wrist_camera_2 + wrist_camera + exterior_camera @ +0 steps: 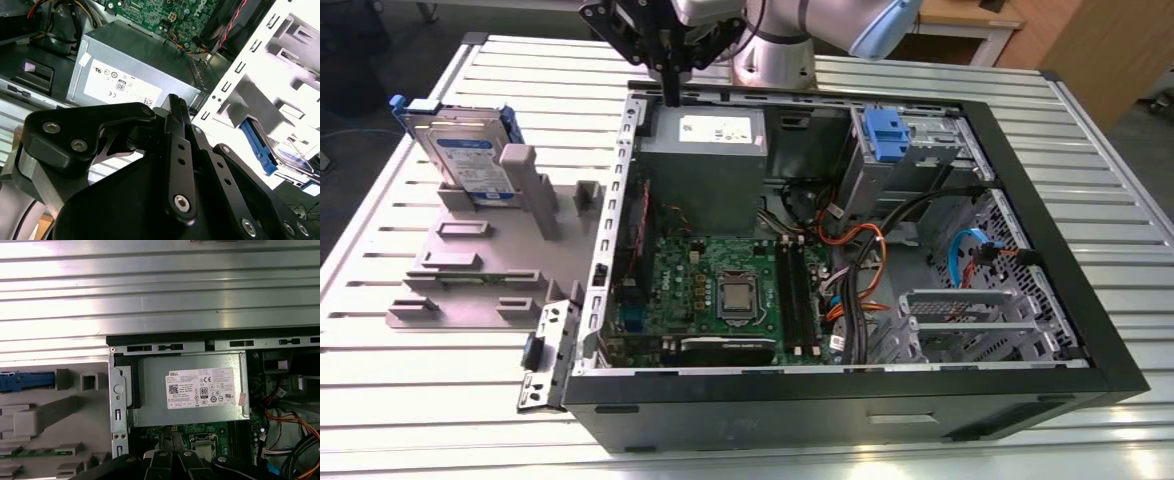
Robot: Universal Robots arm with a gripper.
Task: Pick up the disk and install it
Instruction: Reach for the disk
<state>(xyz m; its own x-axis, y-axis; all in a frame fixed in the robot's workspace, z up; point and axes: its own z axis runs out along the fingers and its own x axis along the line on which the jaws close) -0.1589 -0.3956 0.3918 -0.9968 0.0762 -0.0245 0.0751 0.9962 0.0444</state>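
Closed and empty above the case, the tool could topple the upright disk if it arrived unopened.

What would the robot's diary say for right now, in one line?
gripper shut, empty, above power supply | disk upright in grey holder, outside case | disk not picked up yet

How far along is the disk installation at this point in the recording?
Nothing looks done: the disk stands upright in the grey holder beside the computer case. The gripper is shut on nothing, above the power supply by the case wall. Pickup and installation are both left.
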